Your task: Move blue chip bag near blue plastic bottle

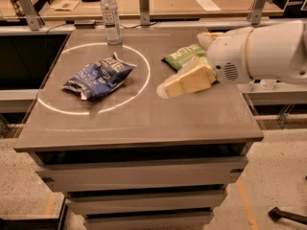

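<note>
The blue chip bag [98, 75] lay crumpled on the worktop [144, 121]; behind the bag, apart from it, stood the blue plastic bottle [111, 16]; right of the bag hovered the gripper [184, 62], fingers [192, 79] spread wide, empty, partly covering a green chip bag [180, 56]

No legible text or labels.
</note>
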Motion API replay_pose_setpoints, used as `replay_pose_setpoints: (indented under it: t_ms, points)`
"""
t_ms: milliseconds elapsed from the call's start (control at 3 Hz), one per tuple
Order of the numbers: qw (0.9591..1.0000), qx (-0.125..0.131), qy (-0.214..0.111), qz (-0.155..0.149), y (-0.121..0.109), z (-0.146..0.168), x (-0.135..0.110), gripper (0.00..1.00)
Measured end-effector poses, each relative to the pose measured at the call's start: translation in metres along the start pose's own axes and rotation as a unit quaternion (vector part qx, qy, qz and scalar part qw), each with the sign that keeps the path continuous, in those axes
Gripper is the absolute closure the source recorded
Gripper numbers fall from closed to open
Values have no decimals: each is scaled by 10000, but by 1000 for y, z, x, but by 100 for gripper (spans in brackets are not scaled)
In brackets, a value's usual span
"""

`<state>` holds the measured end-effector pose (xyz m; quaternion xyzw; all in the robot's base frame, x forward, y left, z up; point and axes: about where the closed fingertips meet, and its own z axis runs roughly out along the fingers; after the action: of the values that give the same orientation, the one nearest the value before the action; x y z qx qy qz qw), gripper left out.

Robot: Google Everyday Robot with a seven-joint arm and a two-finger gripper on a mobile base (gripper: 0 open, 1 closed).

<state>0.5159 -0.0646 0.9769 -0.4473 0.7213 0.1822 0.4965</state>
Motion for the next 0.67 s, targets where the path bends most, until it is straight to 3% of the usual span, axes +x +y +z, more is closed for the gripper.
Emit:
replay_pose_setpoints:
  t_ms: [667]
  points:
    - [9991, 275, 336, 16, -3, 49, -5, 0]
